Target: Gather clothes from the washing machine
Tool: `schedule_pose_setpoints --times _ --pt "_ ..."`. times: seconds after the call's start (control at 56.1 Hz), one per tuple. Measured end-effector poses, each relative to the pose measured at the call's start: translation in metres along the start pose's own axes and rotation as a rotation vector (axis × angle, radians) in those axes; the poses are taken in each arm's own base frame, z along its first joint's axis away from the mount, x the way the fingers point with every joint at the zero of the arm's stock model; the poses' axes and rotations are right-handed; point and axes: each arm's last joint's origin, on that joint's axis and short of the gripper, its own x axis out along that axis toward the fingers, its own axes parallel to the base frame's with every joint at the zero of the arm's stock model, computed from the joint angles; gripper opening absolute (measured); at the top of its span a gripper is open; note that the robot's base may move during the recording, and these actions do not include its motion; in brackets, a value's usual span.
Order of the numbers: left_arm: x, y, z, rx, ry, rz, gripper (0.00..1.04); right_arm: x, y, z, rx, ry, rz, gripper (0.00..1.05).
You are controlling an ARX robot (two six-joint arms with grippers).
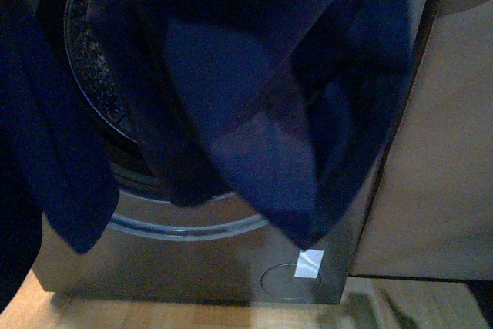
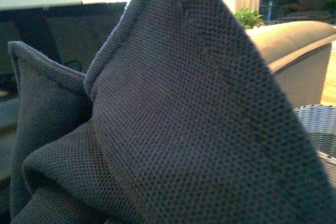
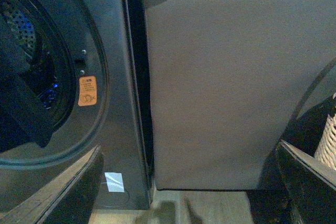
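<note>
The clothes (image 1: pixel 254 90), a dark navy garment, hang in front of the washing machine (image 1: pixel 200 256) and cover most of the front view. Behind them I see part of the perforated drum (image 1: pixel 92 75) and the white tag (image 1: pixel 308 263). In the left wrist view the clothes (image 2: pixel 178 129) fill the frame as knitted fabric, hiding my left gripper, which is shut on them. My right gripper (image 3: pixel 191 182) stands open beside the washing machine (image 3: pixel 113 77), its fingers (image 3: pixel 68 192) wide apart and holding nothing. A dark fold of the clothes (image 3: pixel 21 114) hangs across the porthole near the orange sticker (image 3: pixel 87 91).
A tan cabinet panel (image 1: pixel 439 152) stands right of the machine, shown large in the right wrist view (image 3: pixel 226 87). A woven basket (image 2: pixel 317 129) sits past the garment, its edge (image 3: pixel 326 145) by my right finger. The wooden floor (image 1: pixel 192 313) runs below.
</note>
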Motion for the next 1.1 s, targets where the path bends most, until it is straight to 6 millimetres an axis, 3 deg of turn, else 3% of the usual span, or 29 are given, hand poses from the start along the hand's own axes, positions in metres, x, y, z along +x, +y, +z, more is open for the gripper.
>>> schedule_pose_setpoints --times 0.178,0.374,0.695,0.926,1.104 --pt "0.026 -0.010 0.042 -0.010 -0.035 -0.067 0.18 0.000 0.000 0.000 0.000 0.000 0.000 0.97" --pt "0.093 -0.024 0.089 -0.029 -0.035 -0.129 0.18 0.000 0.000 0.000 0.000 0.000 0.000 0.97" --pt "0.162 -0.032 0.125 -0.042 0.018 -0.162 0.18 0.000 0.000 0.000 0.000 0.000 0.000 0.97" --pt "0.187 -0.029 0.131 -0.063 0.058 -0.126 0.18 0.000 0.000 0.000 0.000 0.000 0.000 0.97" --pt "0.182 -0.026 0.143 -0.061 0.008 -0.113 0.18 0.000 0.000 0.000 0.000 0.000 0.000 0.97"
